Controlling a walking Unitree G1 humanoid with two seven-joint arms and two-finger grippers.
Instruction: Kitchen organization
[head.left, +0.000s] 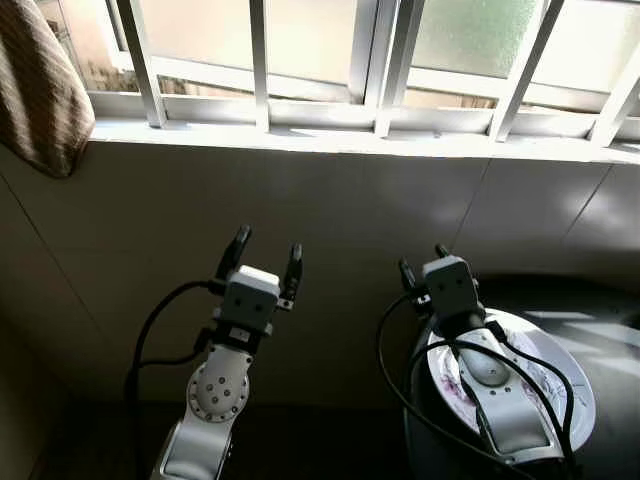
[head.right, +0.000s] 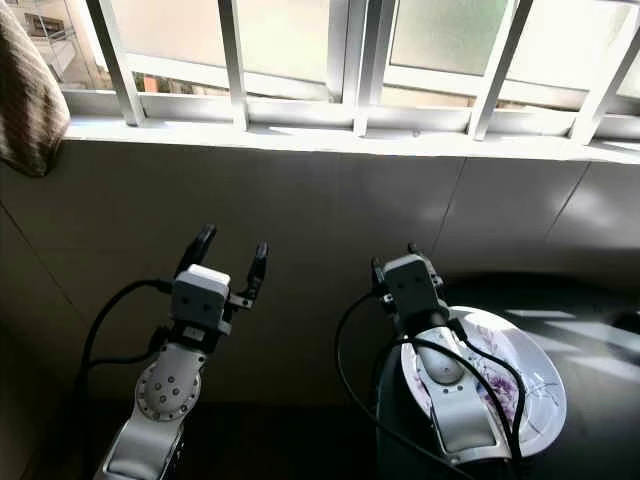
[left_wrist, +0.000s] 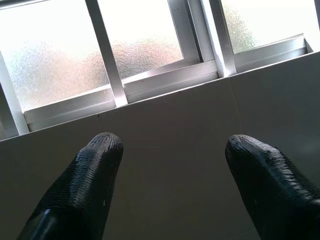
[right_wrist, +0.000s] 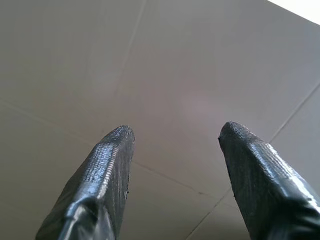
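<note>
Just one plate (head.left: 560, 380) (floral), two grippers spread: left gripper (head.left: 264, 258), right gripper (head.left: 422, 264).

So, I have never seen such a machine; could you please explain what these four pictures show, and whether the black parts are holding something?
This is a robot with two silver arms. Each arm ends in a pincer of two long black fingers. The two upper pictures come from the two eyes of a camera on its head, looking forward and down. The two lower pictures come from small cameras on the wrists, looking along the fingers. The left pincer and the right pincer are both raised before a grey tiled wall under a barred window. Both are open and hold nothing. Below the right arm lies a round white plate with a purple flower pattern, on a dark surface. A brown striped cloth hangs at the upper left.
</note>
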